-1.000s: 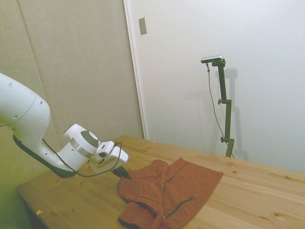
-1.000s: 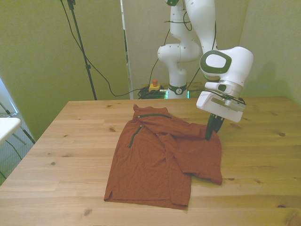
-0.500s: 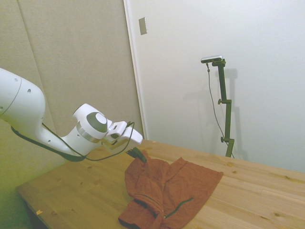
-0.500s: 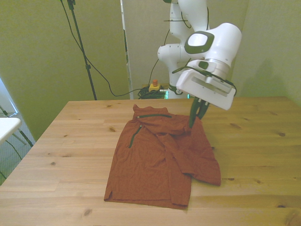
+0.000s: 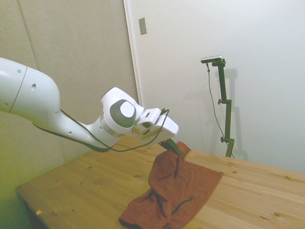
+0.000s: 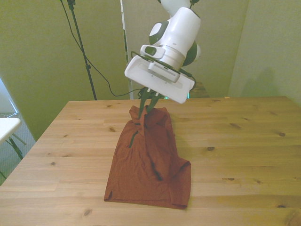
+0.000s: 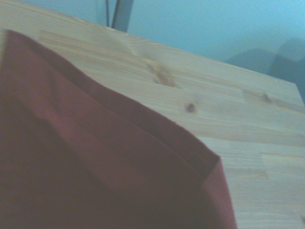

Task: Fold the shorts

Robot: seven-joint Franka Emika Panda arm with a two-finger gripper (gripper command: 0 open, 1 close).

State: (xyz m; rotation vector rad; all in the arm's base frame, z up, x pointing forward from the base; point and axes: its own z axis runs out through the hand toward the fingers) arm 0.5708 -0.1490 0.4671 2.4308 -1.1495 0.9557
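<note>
The rust-orange shorts point(image 6: 146, 165) lie wrinkled on the wooden table point(image 6: 244, 141), with one edge lifted off the surface into a peak. My gripper point(image 6: 145, 104) is shut on that raised edge, holding it above the rest of the garment. From the side, the gripper point(image 5: 174, 147) pinches the top of the cloth, and the shorts point(image 5: 176, 191) hang down from it onto the table. A dark zipper line point(image 6: 134, 137) runs along the flat part. Up close, the wrist view fills with folded orange fabric point(image 7: 95, 162) over the wood.
Bare wood lies to the front view's right of the shorts. A light wall and door point(image 5: 214, 71) stand behind the table point(image 5: 86, 191) in the side view. Cables hang behind the table's far edge point(image 6: 94, 70).
The gripper has risen and carried the pinched edge of the shorts toward the front view's left, dragging that side over the rest of the garment. The spread-out part on the front view's right is gone.
</note>
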